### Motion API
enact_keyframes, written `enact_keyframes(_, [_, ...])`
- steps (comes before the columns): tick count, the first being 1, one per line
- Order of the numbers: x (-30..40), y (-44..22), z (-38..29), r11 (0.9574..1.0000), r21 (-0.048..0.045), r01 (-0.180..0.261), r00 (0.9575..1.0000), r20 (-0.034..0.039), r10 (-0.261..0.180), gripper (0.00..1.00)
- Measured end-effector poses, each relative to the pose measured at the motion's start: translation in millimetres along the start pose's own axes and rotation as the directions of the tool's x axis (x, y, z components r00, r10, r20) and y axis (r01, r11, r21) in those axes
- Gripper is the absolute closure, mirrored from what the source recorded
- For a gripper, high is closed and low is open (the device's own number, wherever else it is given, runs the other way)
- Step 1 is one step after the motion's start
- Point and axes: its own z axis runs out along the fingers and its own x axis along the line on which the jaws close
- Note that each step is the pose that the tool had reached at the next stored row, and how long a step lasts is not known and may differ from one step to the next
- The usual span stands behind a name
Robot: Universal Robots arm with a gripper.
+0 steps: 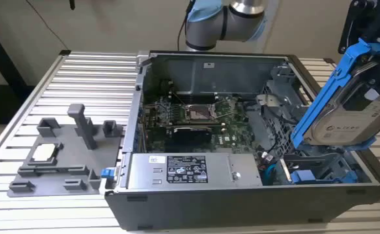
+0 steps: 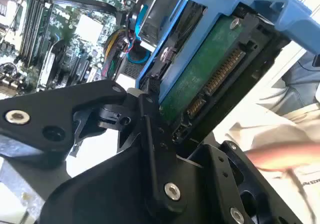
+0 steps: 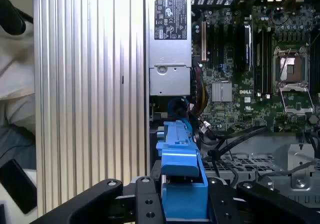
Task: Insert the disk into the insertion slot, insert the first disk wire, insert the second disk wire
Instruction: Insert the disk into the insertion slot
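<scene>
The exterior view shows the arm's grey and pale-blue joint (image 1: 222, 22) standing behind the open dark-grey computer case (image 1: 242, 207). Its black gripper (image 1: 372, 61) hangs high over the case's end at the exterior view's right. The gripper is clamped on the disk (image 1: 349, 122), a flat silver-grey metal hard drive with a pale label, clipped in a bright blue plastic carrier. The disk is steeply tilted, its lower end pointing down away from the gripper. Under that end lies the insertion slot (image 1: 320, 163), a narrow bay in the grey perforated sheet-metal cage; I cannot tell whether the carrier touches it. Far from the gripper, across the case, a grey plastic fixture block (image 1: 59, 151) sits on the ribbed aluminium table (image 1: 86, 73).

In the second wrist view the gripper (image 2: 187, 134) pinches the blue frame. The disk (image 2: 200, 79) shows its green circuit board and connector row. Past the held end lies the green motherboard (image 2: 65, 34), and a person's blurred hand (image 2: 280, 156) is beside the gripper.

In the first wrist view the disk (image 3: 182, 169) stands edge-on between the black fingers (image 3: 147, 204). Ahead of them is a grey labelled power-supply box (image 3: 170, 39).
</scene>
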Motion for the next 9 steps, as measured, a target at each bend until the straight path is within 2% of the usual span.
enact_keyframes(9, [0.0, 0.0, 0.0, 1.0, 0.0001, 0.0, 1.0, -0.0042, 0.0, 0.67])
